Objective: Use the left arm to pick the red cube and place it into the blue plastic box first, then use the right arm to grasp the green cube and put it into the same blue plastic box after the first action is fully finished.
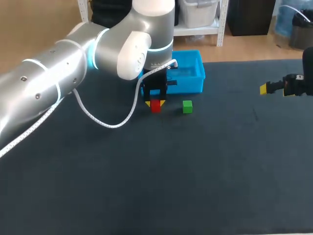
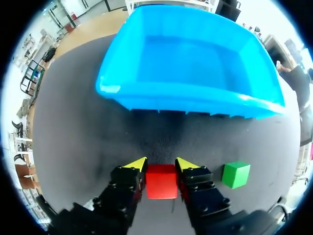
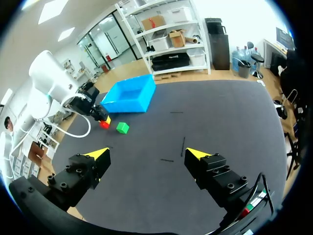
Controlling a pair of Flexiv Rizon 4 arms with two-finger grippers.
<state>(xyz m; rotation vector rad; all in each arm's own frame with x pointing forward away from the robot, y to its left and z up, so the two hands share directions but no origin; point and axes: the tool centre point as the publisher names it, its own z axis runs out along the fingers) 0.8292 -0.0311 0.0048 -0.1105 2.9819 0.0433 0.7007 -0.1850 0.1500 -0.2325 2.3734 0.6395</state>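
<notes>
Though not yet lifted, rests flat on the dark table (image 1: 205, 176) inside the left claw (image 2: 161, 165): the red cube (image 2: 161, 182). Looks clamped, with the black fingers (image 2: 131, 180) touching two opposite sides and the yellow tips reaching just past the far face. Makes sense for a grasp from above: low and square on the cube, so no slipping at the lift. Judged as the end of the gripping step of the first action, with lifting and carrying to come.

Just ahead of the claw, well within reach: the blue plastic box (image 2: 186, 100), open side up, nothing visible inside. Short way to go, then, only up over the near wall and in.

Just beside the red cube, on the side of the right finger but not touching: the green cube (image 2: 235, 175). Worth some care at the lift, not to push it with the finger.

Far at the right edge of the table, well apart from both cubes and the box: the right claw (image 3: 146, 154), fingers wide apart, holding nothing. Sensible place for waiting, because of the order in the task: green cube only after the red one, fully in the box. Leaves also the way free for the left arm (image 1: 58, 73).
</notes>
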